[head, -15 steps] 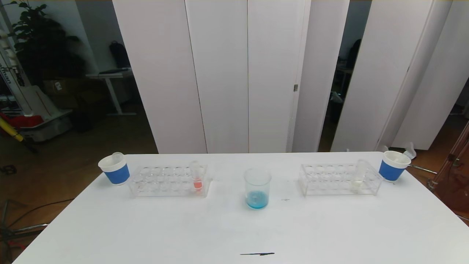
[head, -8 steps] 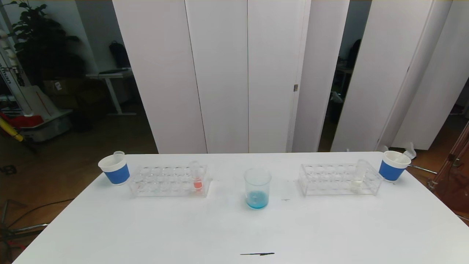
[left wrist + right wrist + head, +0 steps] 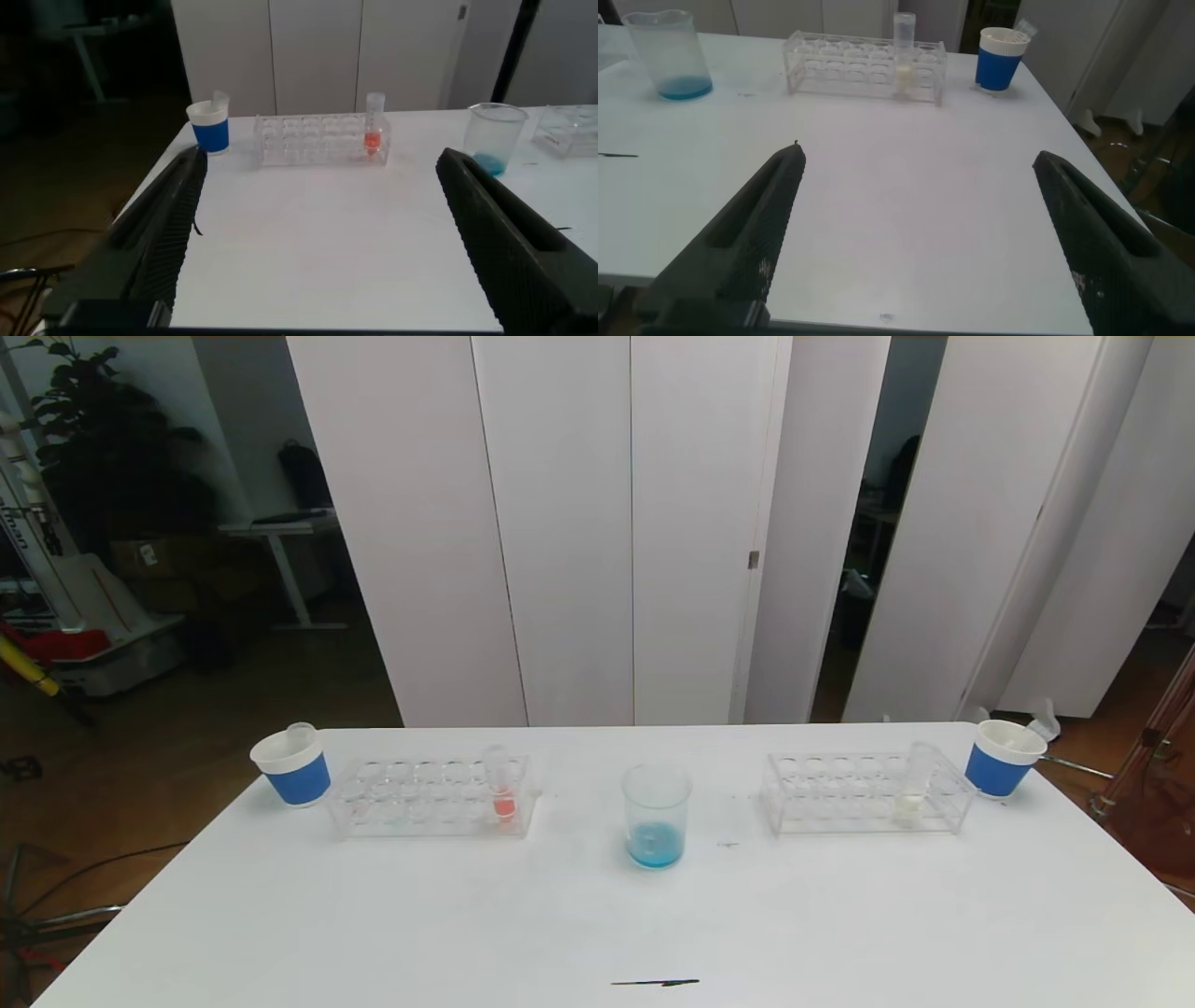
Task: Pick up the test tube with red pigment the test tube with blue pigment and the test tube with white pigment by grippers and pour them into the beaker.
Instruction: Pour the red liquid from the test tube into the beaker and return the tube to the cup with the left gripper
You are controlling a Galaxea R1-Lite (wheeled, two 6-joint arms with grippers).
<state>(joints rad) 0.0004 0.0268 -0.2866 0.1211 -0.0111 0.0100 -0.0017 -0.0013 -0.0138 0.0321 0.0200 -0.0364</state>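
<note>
The clear beaker (image 3: pixel 655 817) stands mid-table with blue pigment at its bottom. The test tube with red pigment (image 3: pixel 501 789) stands upright at the right end of the left rack (image 3: pixel 420 795). In the right rack (image 3: pixel 840 793) the test tube with white pigment (image 3: pixel 913 789) is upright. No test tube with blue pigment is in view. Neither gripper shows in the head view. My left gripper (image 3: pixel 321 156) hangs open and empty over the table's near left, well short of the red tube (image 3: pixel 374 131). The right gripper (image 3: pixel 919 154) is open and empty, well short of the white tube (image 3: pixel 904 61).
A blue-and-white paper cup (image 3: pixel 291 767) with an empty clear tube in it stands left of the left rack. Another cup (image 3: pixel 1004 758) sits at the far right corner. A thin black mark (image 3: pixel 655 982) lies near the table's front edge.
</note>
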